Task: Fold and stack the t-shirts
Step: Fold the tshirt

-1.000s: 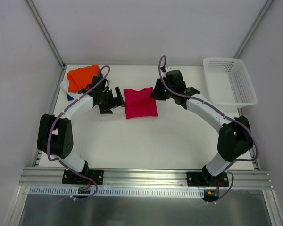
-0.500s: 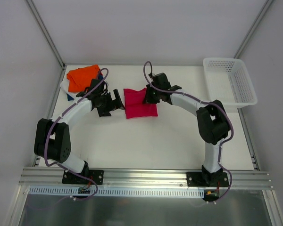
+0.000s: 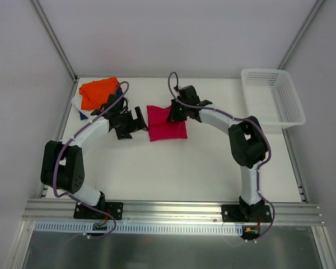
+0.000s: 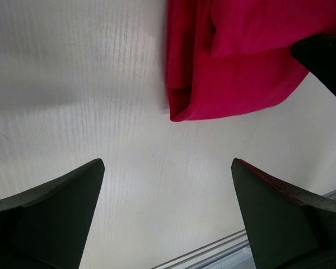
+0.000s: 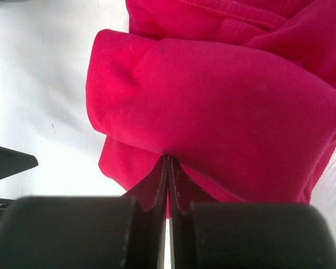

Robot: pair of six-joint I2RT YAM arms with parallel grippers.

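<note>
The crimson-red t-shirt [image 3: 167, 128] lies folded mid-table. My right gripper [image 3: 172, 114] is at its far right part, shut just above a fold of the red cloth [image 5: 213, 95], with the closed tips [image 5: 168, 159] empty. My left gripper [image 3: 139, 119] is open and empty just left of the shirt, low over the table [image 4: 168, 165]; the shirt's corner [image 4: 235, 61] lies ahead of it. The orange t-shirt [image 3: 98, 91] tops a stack at the far left, with a white one [image 3: 78, 106] and a sliver of navy-blue one [image 3: 119, 89] under it.
A white plastic mesh basket [image 3: 271, 98] stands at the far right corner. Grey walls and metal posts close in the table on the left, back and right. An aluminium rail [image 3: 173, 210] runs along the near edge.
My right arm has come down and slightly left over the red shirt and its gripper is shut and empty. My left gripper has barely moved and stays open.
</note>
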